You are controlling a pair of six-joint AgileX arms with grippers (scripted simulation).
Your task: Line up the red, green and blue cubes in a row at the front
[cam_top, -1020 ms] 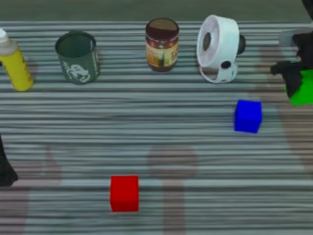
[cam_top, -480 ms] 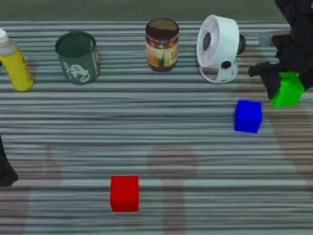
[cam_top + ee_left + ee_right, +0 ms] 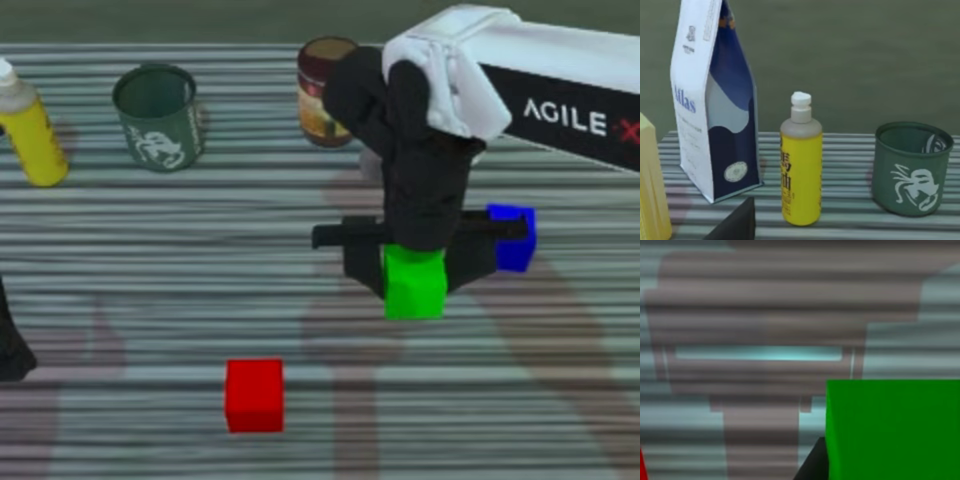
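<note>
Above mid-table our right gripper point(image 3: 414, 268) pinched the green cube point(image 3: 415, 284); we judged it best lowered level, right of the red cube point(image 3: 254, 395); left arm parked far left.

Striped table point(image 3: 150, 260) with red cube point(image 3: 254, 395), blue cube point(image 3: 517, 240), mug point(image 3: 158, 117), bottle point(image 3: 30, 125), jar point(image 3: 318, 92).

— What sort of place is this?
— A rendered tabletop test scene, not a real room. The striped grey counter point(image 3: 150, 260) sits against a flat, featureless olive backdrop.
— And the things on it?
— Household odds: a yellow bottle point(image 3: 801, 167), a green mug point(image 3: 158, 117), a jar point(image 3: 322, 90), a printed pouch point(image 3: 715, 100), plus an arm point(image 3: 560, 80) lettered AgileX.
</note>
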